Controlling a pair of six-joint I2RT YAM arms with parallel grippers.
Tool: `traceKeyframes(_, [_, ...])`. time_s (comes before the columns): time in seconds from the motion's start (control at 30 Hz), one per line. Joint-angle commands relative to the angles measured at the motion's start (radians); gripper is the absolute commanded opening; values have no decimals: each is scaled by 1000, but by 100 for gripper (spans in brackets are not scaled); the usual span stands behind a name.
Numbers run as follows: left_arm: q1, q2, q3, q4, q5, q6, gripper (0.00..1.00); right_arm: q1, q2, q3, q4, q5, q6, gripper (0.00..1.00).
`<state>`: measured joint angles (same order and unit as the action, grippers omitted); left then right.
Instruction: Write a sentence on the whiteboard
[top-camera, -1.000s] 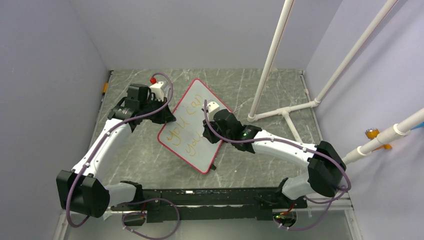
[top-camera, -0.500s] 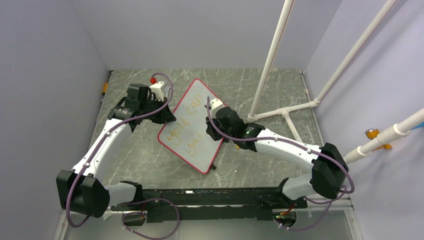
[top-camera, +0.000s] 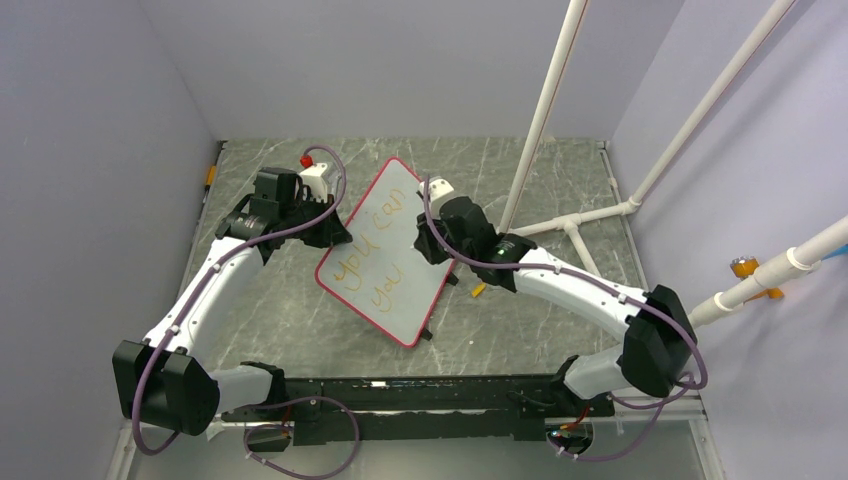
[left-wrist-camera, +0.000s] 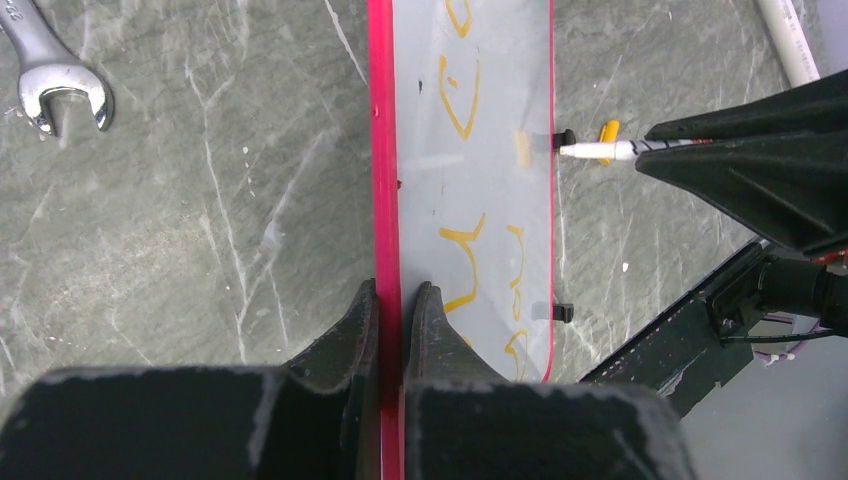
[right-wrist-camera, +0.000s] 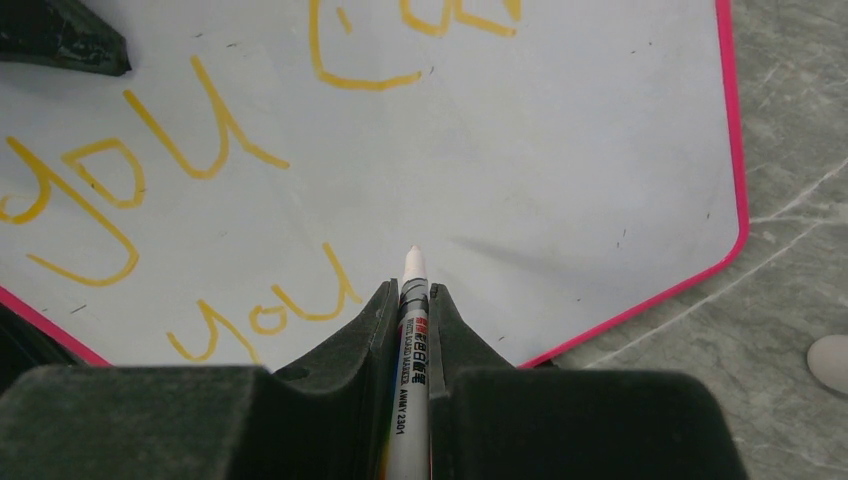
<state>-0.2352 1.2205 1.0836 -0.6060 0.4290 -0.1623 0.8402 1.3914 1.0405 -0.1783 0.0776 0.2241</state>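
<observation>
The whiteboard with its red-pink frame lies at an angle mid-table. Orange writing reads "you can" with "you" below it. My left gripper is shut on the board's left frame edge, one finger on each side. My right gripper is shut on a white marker. The marker's tip points at blank board just right of the lower "you". In the left wrist view the marker tip looks slightly off the surface.
A white PVC pipe frame stands right of the board. A small orange cap lies on the table under my right arm. A steel wrench lies left of the board. Black clips stick out from the board's right edge.
My right gripper has moved with the marker up and slightly toward the far side of the table, uncovering the orange cap. The left gripper and board have not moved.
</observation>
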Motion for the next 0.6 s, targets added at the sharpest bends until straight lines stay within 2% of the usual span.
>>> traceKeyframes(0.0, [6,-7,1,23,-154,106,0,-21,15,46,52,-42,-5,0])
traceKeyframes(0.57, [5,-4,2,23,-156,106,0,-59,70,65,108,-134,28,0])
